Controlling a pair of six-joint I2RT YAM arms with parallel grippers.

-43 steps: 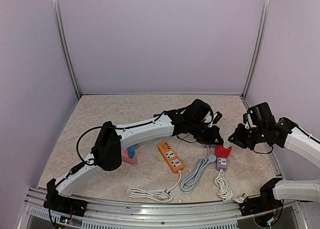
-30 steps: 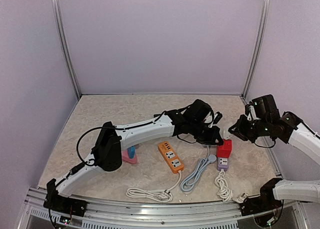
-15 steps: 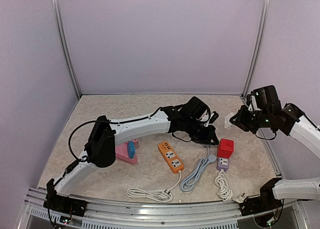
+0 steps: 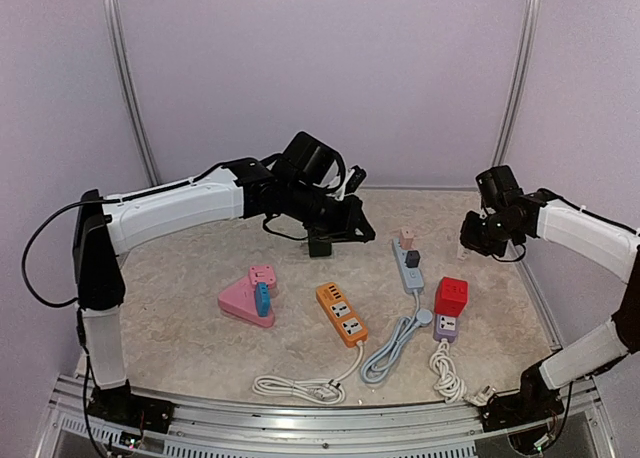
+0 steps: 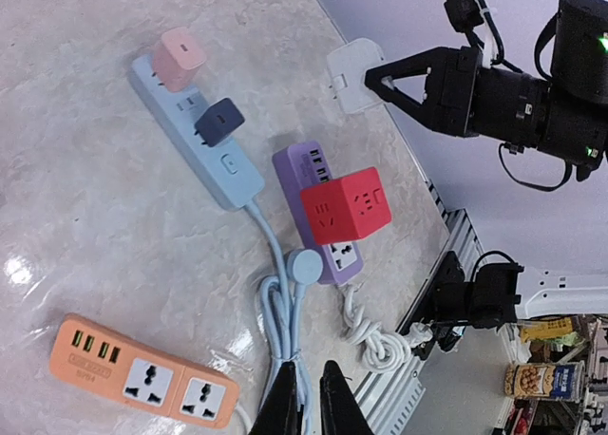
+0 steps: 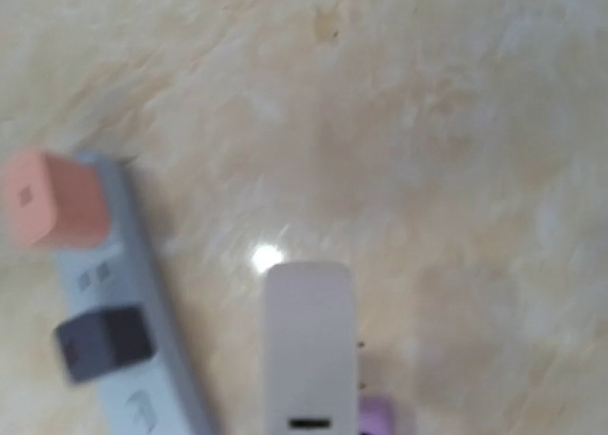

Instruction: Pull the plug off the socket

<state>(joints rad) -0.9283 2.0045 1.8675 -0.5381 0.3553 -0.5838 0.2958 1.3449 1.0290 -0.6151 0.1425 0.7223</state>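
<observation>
My right gripper is shut on a white plug and holds it in the air, clear of every socket, above the right of the table. The plug fills the lower middle of the right wrist view and also shows in the left wrist view. Below it lies a purple socket strip with a red cube plug in it. My left gripper is raised over the table's middle. Its fingers are closed together with nothing between them.
A pale blue power strip carries a pink plug and a dark plug. An orange strip and a pink socket block with a blue plug lie further left. Coiled cables lie near the front rail.
My right gripper has moved away from beside the red cube with the white plug in it. My left arm has lifted up and back, uncovering the pale blue strip.
</observation>
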